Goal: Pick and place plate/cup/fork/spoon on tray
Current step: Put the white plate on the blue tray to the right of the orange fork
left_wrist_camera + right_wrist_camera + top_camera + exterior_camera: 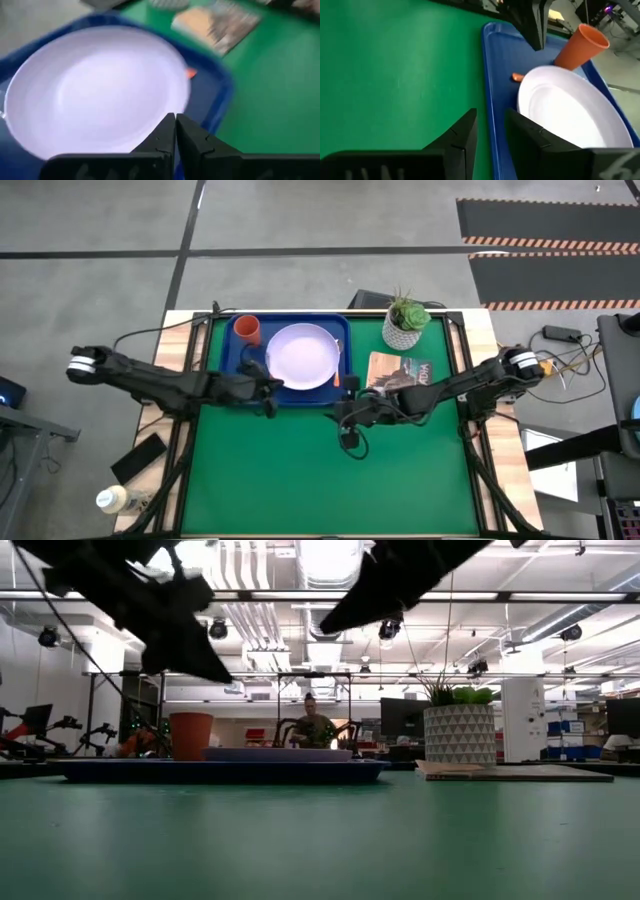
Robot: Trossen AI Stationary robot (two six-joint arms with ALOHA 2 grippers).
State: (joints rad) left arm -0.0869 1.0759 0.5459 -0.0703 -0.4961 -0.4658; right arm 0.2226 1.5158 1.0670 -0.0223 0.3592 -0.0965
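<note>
The dark blue tray (225, 350) lies at the table's far middle. The pale lavender plate (302, 356) lies in it, and the orange-red cup (248, 330) stands upright in its far left corner. An orange handle end (517, 77) shows on the tray beside the plate's right rim; whether it is the fork's or the spoon's, I cannot tell. My left gripper (274, 387) is shut and empty, raised over the tray's near edge by the plate (95, 85). My right gripper (490, 125) is open and empty, over the mat just off the tray's near right corner (341, 413).
A white patterned plant pot (404, 326) stands at the far right, with a book (398, 370) lying in front of it, next to the tray's right end. The green mat (330, 480) covers the table toward the near edge. A person (314, 726) sits in the room beyond.
</note>
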